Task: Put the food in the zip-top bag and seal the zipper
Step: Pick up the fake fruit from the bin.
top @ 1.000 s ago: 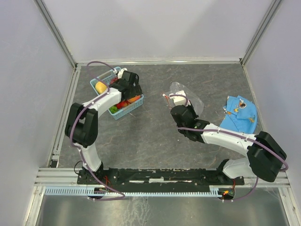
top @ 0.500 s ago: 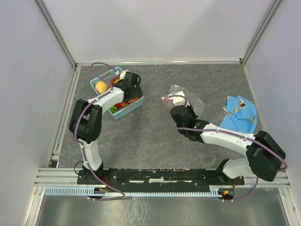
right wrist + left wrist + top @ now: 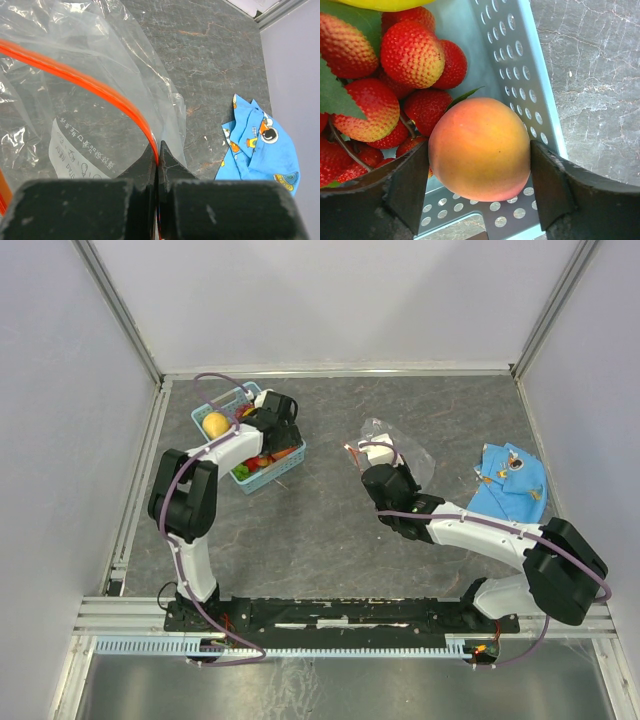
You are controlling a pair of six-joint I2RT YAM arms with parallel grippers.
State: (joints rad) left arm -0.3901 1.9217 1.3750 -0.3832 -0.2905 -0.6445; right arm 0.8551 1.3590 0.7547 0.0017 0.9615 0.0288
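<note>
Records left end effector [image 3: 480, 197] sunk deeper into basket [image 3: 520, 65] and narrowed onto peach [image 3: 479, 147], touching both flanks, right end effector [image 3: 157, 167] clamped on bag [image 3: 100, 115] at zipper [image 3: 75, 75]; judges first transfer imminent.

Peach [image 3: 479, 149] beside red strawberries [image 3: 412, 52]; crinkly clear bag [image 3: 100, 50] (red-orange zipper [image 3: 90, 85] strip)

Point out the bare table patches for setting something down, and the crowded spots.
Bare: the table's middle, between the basket and the right arm; also the far strip behind the zip-top bag. Crowded: inside the basket, and the narrow gap between the bag and the blue cloth.
</note>
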